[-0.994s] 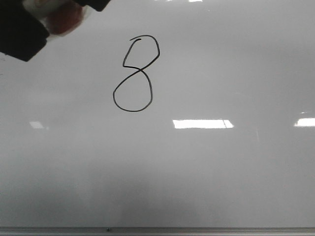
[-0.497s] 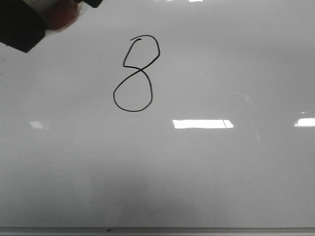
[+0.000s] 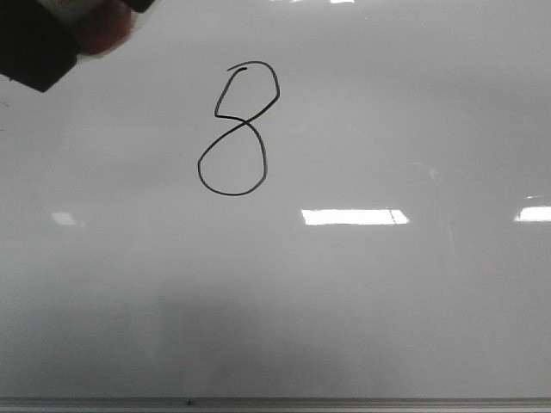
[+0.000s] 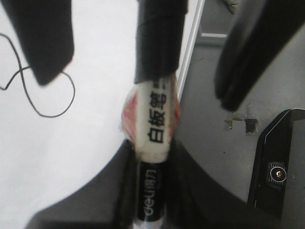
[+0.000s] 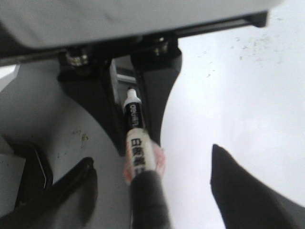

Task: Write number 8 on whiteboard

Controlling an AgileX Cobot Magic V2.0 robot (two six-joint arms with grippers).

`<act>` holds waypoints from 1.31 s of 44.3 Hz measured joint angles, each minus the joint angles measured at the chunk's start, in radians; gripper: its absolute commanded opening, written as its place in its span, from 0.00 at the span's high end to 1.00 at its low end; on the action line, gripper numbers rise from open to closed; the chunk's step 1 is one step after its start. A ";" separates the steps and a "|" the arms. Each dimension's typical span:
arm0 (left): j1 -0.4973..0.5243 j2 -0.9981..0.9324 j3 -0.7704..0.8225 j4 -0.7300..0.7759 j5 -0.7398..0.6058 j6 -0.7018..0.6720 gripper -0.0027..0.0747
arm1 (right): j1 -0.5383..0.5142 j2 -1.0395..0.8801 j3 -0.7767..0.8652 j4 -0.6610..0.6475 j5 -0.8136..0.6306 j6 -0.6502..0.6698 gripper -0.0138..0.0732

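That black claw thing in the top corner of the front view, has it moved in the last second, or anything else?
Yes. The left claw, shut on the marker, has drawn back up and to the left, so less of it shows in the front view's corner. It is clear of the number 8. The 8 itself is unchanged, and the whiteboard has not shifted.
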 measured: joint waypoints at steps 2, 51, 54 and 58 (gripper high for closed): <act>0.024 0.005 0.000 0.000 -0.002 -0.018 0.99 | -0.015 -0.017 0.000 0.000 -0.004 0.022 0.29; 0.584 0.204 0.411 -0.147 -0.900 -0.467 0.99 | -0.655 -0.988 0.900 0.008 -0.312 0.582 0.92; 0.560 0.249 0.411 -0.149 -0.952 -0.467 0.99 | -0.655 -0.988 0.905 0.008 -0.312 0.582 0.92; 0.526 0.317 0.400 -0.149 -1.001 -0.467 0.99 | -0.655 -0.988 0.907 0.008 -0.318 0.582 0.92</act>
